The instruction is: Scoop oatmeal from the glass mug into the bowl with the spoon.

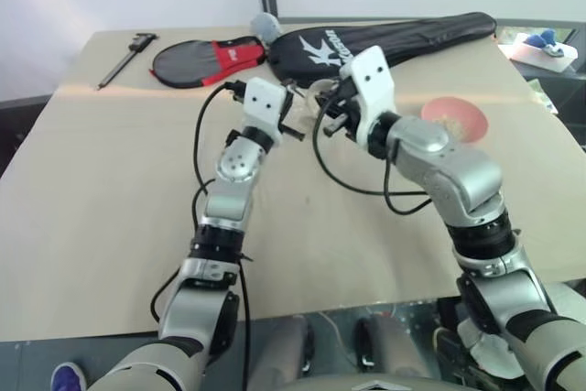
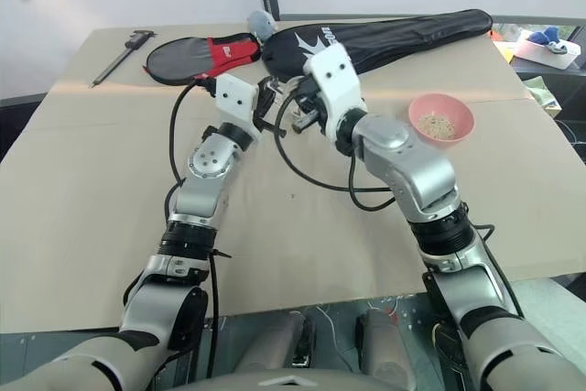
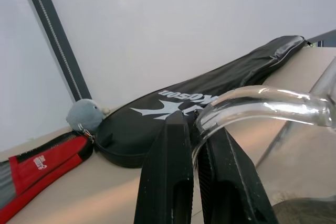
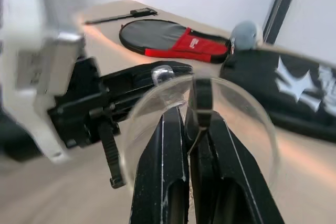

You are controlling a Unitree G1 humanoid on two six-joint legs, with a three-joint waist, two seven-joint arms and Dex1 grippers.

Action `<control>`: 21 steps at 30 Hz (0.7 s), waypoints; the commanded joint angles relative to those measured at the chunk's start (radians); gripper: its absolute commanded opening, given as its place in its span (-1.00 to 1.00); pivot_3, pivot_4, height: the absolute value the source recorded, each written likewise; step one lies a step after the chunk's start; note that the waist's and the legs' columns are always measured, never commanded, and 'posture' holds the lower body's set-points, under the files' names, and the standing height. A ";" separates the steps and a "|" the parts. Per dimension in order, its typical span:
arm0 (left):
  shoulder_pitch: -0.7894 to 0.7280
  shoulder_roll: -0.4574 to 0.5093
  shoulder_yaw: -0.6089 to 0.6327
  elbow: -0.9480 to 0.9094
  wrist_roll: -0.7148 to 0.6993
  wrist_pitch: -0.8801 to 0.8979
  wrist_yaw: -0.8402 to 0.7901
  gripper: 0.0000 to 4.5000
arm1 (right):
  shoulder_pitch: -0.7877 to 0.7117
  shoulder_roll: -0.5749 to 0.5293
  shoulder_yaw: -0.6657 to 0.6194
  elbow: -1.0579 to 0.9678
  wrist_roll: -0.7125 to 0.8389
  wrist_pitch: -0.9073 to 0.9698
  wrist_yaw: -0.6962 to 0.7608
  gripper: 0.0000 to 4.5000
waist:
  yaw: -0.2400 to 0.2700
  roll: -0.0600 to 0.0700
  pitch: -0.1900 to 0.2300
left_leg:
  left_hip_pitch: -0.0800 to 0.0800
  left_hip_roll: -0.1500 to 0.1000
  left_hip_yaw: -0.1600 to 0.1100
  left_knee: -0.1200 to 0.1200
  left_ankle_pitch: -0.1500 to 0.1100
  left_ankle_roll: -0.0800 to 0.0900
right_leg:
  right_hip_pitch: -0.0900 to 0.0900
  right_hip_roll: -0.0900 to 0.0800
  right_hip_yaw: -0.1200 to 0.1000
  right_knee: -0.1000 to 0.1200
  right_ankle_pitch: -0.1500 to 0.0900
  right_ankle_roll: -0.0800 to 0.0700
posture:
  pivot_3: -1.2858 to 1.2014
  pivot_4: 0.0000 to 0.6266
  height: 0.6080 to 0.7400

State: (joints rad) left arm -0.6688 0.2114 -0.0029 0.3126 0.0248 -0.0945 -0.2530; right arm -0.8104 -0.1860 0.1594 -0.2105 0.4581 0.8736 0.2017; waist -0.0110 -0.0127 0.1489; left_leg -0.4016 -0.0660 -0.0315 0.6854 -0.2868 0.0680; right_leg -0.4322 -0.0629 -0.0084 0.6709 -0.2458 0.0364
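- Left end effector (image 3: 195, 182): fingers clamped on the mug's (image 4: 199, 129) glass handle, holding it tilted above the tabletop (image 1: 110, 208).
- Right end effector (image 4: 188, 171): fingers pinched together on what looks like the spoon (image 4: 200, 100) handle, reaching into the mug's mouth.
- Bowl (image 2: 441, 119) sits well apart to the right, some oatmeal (image 2: 436, 123) inside.
- Risk: the thin handle twisting in the grip, or flakes spilling over the long carry to the bowl.

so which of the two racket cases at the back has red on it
The smaller, rounded racket case, at the robot's left, beside the caliper. The other case is long and all black with white print.
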 commanded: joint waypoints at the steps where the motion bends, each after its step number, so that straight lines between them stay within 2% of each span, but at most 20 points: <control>1: -0.063 -0.019 -0.009 -0.013 0.009 -0.062 0.023 -0.99 | -0.014 0.056 -0.083 -0.026 0.079 0.083 -0.009 -1.00 | 0.000 0.000 0.000 | 0.000 0.000 0.000 0.000 0.000 0.000 | 0.000 0.000 0.000 0.000 0.000 0.000 | 0.03 -0.52 1.00; 8: -0.085 -0.029 -0.004 0.021 0.012 -0.087 0.021 -0.99 | -0.054 0.172 -0.292 -0.023 0.203 0.222 -0.079 -1.00 | -0.004 0.000 0.000 | 0.000 0.000 0.000 0.000 0.000 0.000 | 0.000 0.000 0.000 0.001 0.000 0.000 | 0.03 -0.52 1.00; 12: -0.087 -0.017 -0.001 0.061 0.018 -0.107 0.017 -0.99 | -0.127 0.248 -0.496 0.022 0.322 0.303 -0.187 -1.00 | -0.005 0.000 0.000 | 0.000 0.000 0.000 0.000 0.000 0.000 | -0.001 0.000 0.000 0.002 0.000 0.000 | 0.03 -0.52 1.00; 21: -0.137 0.004 -0.015 0.183 0.061 -0.122 0.028 -0.99 | -0.215 0.269 -0.734 0.119 0.496 0.370 -0.371 -1.00 | -0.004 0.000 0.000 | 0.000 0.000 0.001 0.000 0.000 0.000 | -0.001 0.000 0.000 0.003 0.000 0.000 | 0.03 -0.52 1.00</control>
State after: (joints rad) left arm -0.7576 0.2208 0.0043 0.4967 0.0710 -0.1909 -0.2302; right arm -0.9741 0.0733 -0.5485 -0.0811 0.8729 1.2425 -0.1539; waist -0.0149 -0.0124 0.1488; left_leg -0.4016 -0.0664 -0.0310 0.6852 -0.2867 0.0678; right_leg -0.4331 -0.0628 -0.0080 0.6737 -0.2458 0.0364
